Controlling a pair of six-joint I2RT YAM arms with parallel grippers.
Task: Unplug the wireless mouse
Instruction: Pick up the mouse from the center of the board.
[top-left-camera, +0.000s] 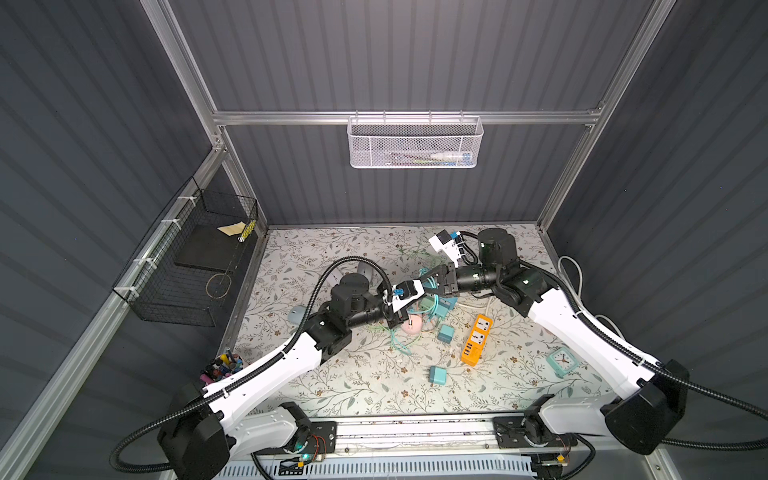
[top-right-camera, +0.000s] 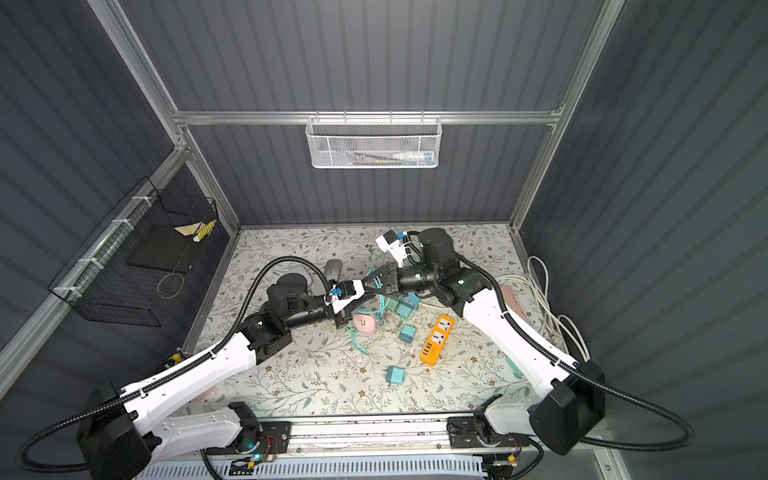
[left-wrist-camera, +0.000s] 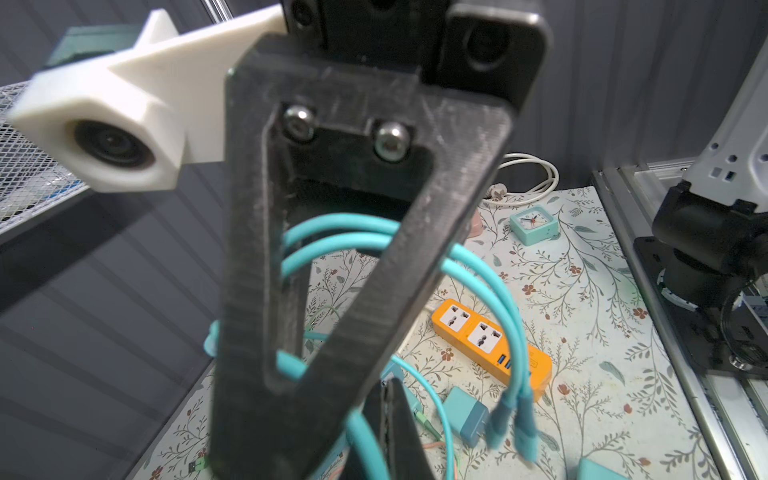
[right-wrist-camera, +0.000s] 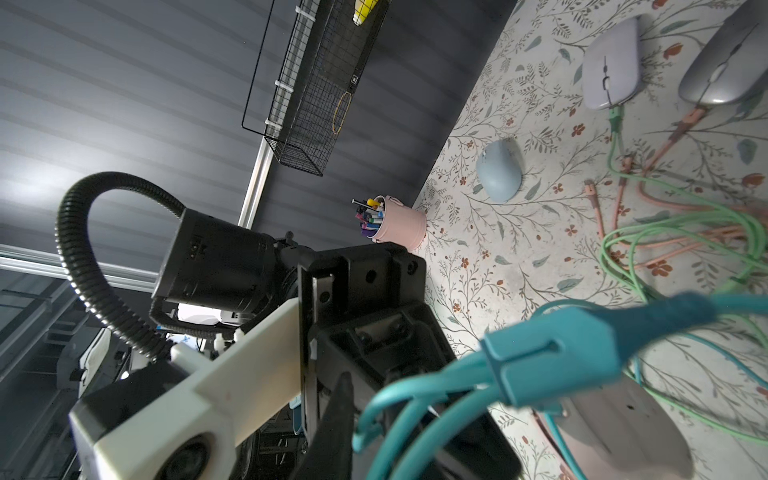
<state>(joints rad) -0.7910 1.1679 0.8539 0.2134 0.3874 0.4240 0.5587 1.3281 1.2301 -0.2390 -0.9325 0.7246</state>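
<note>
Several mice lie on the floral mat. A pink mouse (top-left-camera: 412, 325) (right-wrist-camera: 615, 428) sits just under both grippers. A lavender mouse (right-wrist-camera: 610, 66) has a green cable plugged in, and a grey mouse (right-wrist-camera: 723, 70) has a pink cable. A blue mouse (top-left-camera: 296, 314) lies alone. My right gripper (top-left-camera: 423, 290) (right-wrist-camera: 347, 386) is shut on a lifted teal multi-head cable (left-wrist-camera: 478, 270) (right-wrist-camera: 552, 357). Two of its plug ends (left-wrist-camera: 515, 424) dangle free. My left gripper (top-left-camera: 415, 300) (left-wrist-camera: 390, 399) is shut right beside it, the teal cable brushing its fingers. I cannot tell whether the cable reaches the pink mouse.
An orange power strip (top-left-camera: 476, 340) and teal chargers (top-left-camera: 437, 376) lie to the right of the mice. A teal clock (top-left-camera: 561, 360) and coiled white cord (top-left-camera: 569, 266) are at the right edge. A pen cup (top-left-camera: 224, 365) stands front left. Wire baskets (top-left-camera: 195, 257) hang on the walls.
</note>
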